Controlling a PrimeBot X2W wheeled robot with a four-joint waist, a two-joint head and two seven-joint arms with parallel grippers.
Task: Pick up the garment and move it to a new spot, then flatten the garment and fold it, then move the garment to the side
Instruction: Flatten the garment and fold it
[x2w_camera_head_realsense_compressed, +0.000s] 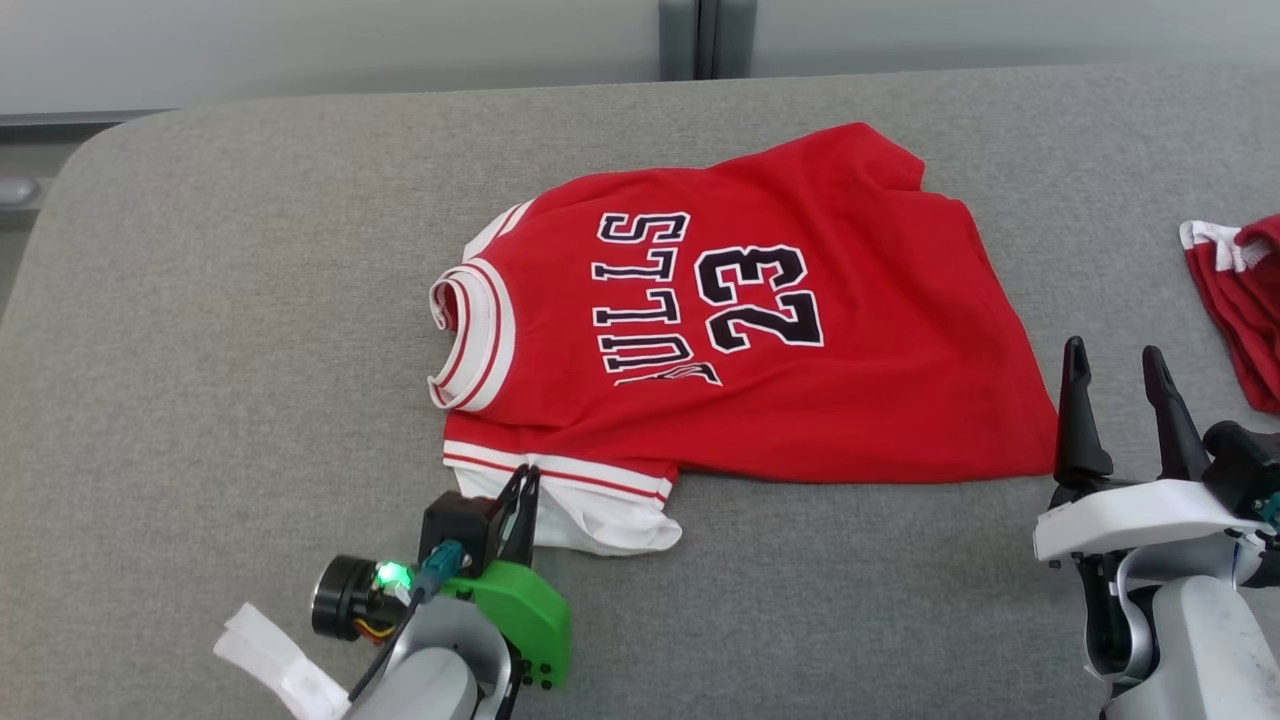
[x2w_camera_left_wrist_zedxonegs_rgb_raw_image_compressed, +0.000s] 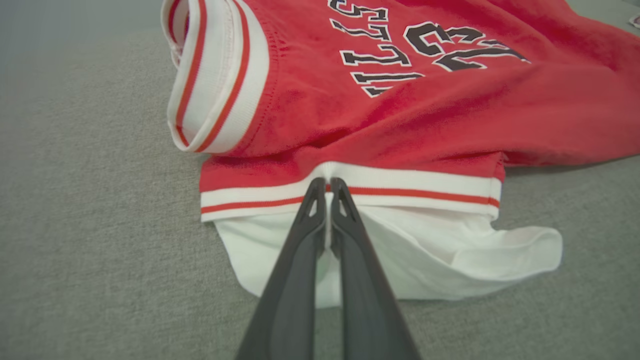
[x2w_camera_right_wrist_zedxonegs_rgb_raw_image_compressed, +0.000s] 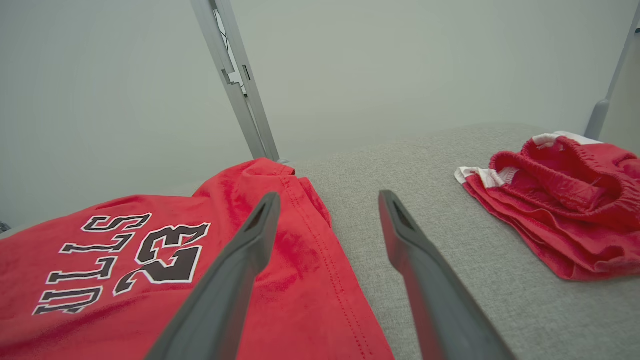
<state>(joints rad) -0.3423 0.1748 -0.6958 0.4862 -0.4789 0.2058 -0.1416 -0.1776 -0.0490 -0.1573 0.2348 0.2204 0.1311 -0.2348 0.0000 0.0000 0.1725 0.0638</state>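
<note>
Our left gripper (x2w_camera_left_wrist_zedxonegs_rgb_raw_image_compressed: 327, 182) has its two fingers pressed together, pinching the striped band (x2w_camera_left_wrist_zedxonegs_rgb_raw_image_compressed: 425, 190) of the red jersey (x2w_camera_head_realsense_compressed: 800, 400) above a white layer of cloth. We see the jersey lying spread on the grey padded surface (x2w_camera_head_realsense_compressed: 250, 300), collar to our left. Our right gripper (x2w_camera_head_realsense_compressed: 1115, 360) stands with fingers wide apart and empty, just beside the jersey's far edge. Beyond it lie the red shorts (x2w_camera_head_realsense_compressed: 1240, 310).
</note>
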